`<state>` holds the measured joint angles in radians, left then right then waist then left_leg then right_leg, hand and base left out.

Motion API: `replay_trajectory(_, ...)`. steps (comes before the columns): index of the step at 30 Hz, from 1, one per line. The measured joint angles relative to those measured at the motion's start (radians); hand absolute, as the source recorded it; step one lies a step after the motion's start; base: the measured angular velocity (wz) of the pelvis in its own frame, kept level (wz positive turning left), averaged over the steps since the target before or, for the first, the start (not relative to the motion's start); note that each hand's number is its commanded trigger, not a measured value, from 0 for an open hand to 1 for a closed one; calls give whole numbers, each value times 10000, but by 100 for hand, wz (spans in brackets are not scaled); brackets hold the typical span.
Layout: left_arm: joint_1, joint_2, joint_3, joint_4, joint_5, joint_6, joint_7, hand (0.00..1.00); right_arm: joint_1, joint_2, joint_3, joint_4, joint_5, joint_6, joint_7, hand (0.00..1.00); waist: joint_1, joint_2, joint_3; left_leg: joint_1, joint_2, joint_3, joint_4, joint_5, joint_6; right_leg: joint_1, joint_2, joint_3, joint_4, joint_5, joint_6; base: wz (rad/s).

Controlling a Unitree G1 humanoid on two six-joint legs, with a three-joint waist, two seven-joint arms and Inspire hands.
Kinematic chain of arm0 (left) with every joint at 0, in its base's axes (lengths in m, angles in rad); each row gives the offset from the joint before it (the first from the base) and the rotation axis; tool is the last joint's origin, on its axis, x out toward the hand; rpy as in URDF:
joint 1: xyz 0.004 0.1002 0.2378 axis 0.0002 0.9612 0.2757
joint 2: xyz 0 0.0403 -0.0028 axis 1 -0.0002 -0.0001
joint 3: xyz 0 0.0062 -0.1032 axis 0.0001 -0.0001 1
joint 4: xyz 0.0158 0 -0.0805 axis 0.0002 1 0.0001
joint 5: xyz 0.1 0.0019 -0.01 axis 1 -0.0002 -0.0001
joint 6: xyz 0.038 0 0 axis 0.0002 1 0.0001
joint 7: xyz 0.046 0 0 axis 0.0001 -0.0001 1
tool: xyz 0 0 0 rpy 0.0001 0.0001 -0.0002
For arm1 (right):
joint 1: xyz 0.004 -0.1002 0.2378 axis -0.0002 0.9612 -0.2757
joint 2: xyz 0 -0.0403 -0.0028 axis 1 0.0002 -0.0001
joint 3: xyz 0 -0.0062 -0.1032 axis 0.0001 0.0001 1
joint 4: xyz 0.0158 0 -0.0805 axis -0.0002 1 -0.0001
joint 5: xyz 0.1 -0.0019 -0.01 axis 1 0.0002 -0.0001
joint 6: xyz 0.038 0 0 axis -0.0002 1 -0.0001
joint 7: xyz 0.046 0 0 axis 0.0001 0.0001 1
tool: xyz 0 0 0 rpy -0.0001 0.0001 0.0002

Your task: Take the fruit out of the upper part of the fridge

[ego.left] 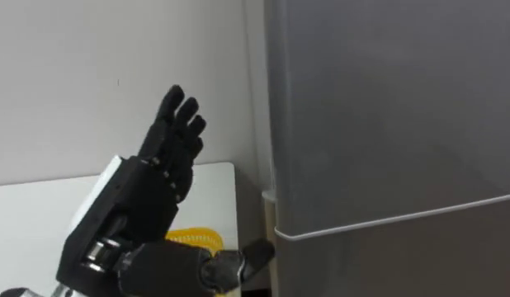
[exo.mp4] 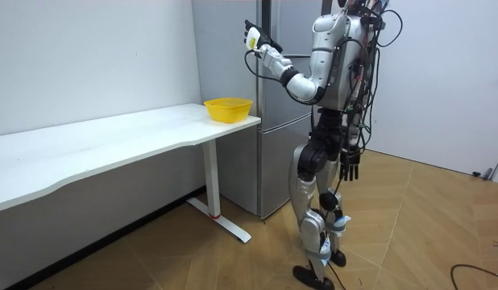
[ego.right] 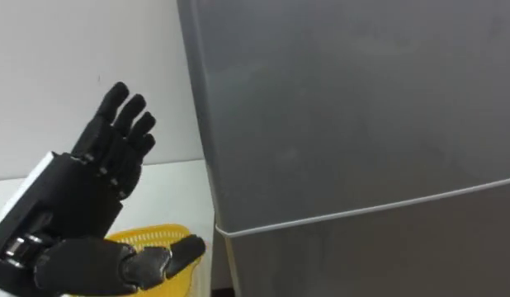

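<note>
Left hand [ego.left: 160, 177] raised open beside the shut upper fridge door [ego.left: 387, 107].
In the eye views the hand sits at 8 o'clock, fingers straight and spread, holding nothing, apparently just short of the door's edge; the door fills 12 to 4 o'clock. A yellow bowl [ego.left: 197, 239] lies at 7 o'clock on the white table [exo.mp4: 112, 137]. The right hand [exo.mp4: 350, 167] hangs by the hip, open.
</note>
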<state>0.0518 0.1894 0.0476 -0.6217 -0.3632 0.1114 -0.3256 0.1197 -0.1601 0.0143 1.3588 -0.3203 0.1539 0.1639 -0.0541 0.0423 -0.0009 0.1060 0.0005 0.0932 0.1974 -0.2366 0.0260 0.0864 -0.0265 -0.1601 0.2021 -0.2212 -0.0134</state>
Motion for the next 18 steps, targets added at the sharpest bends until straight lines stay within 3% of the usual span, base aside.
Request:
replay_trajectory(2, -7, 60, -239, 61, -199, 0, -249, 0, -107, -50, 171, 29, 62, -4, -23, 0, -31, -1, 44, 25, 19, 20, -9, 0, -1, 46, 2, -17, 16, 9, -9, 0)
replay_trajectory(11, -94, 360, -648, 76, -1196, 20, -1327, 0, -530, -125, 490, -35, 13, -23, 7, 0, -241, -11, 56, 83, 22, 54, -26, 0, -3, 112, 6, -29, -2, 9, -10, 0)
replay_trajectory(18, -101, 379, -914, 78, -1368, 40, -1398, 0, -501, -131, 742, -61, 120, 3, 3, 0, -245, -25, 57, 38, 21, 148, -33, 1, -3, 3, 23, 73, -119, 29, 6, 0)
